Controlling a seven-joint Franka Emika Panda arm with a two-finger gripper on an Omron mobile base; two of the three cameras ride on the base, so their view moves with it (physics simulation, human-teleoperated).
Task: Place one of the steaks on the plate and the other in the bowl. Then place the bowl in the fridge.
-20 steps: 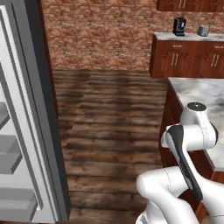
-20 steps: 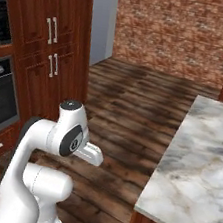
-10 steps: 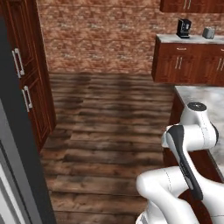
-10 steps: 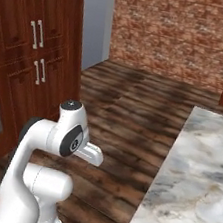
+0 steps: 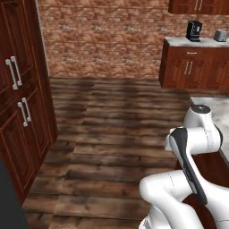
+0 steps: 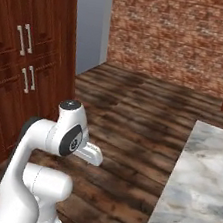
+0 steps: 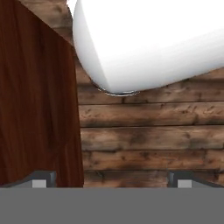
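In the hand view my gripper (image 7: 112, 180) points down at the wooden plank floor. Its two fingertips (image 7: 43, 179) stand far apart with nothing between them, so it is open. The arm is folded up close over the base in both base views. A dark grey edge of the fridge (image 5: 8, 201) shows at the bottom left corner of the left base view. The steaks, the plate and the bowl are out of view.
Tall dark wood cabinets (image 5: 20, 103) stand on the left, also seen as cabinets (image 6: 26, 50). A marble counter (image 6: 197, 192) lies to the right. A far counter (image 5: 197, 58) carries a coffee machine (image 5: 193, 30). A brick wall (image 5: 103, 40) closes the back, with open floor (image 5: 116, 134) between.
The whole picture has shifted: the base has moved, so the open fridge has slid off to the left and the wooden cabinets have come in. The arm keeps its folded pose, jaws still open.
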